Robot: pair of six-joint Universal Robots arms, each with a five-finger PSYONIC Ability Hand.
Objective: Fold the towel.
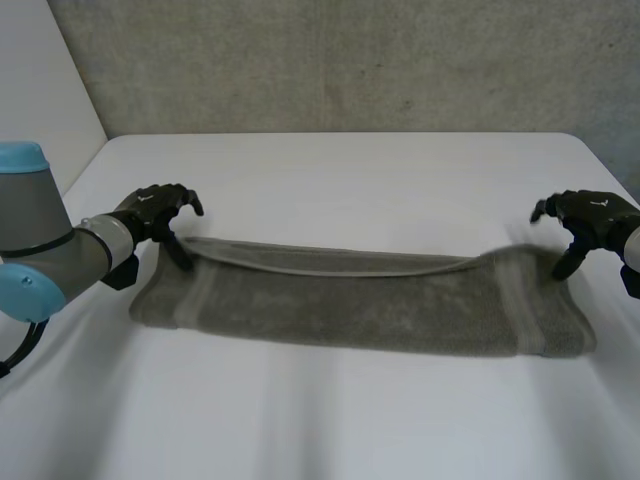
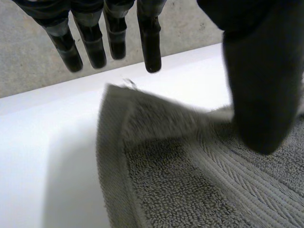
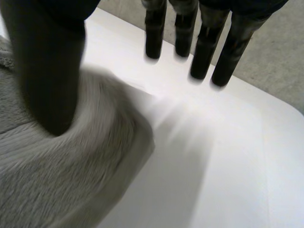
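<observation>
Grey towel [image 1: 360, 300] is being kept folded lengthwise on white table [image 1: 350, 170]. Left hand [image 1: 155, 210] & right hand [image 1: 592, 213] are being held released, fingers bent, at far corners, one ea.

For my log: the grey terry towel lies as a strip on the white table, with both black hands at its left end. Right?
No. The head view shows the black left hand at the left end of the grey terry towel and the right hand at its right.
</observation>
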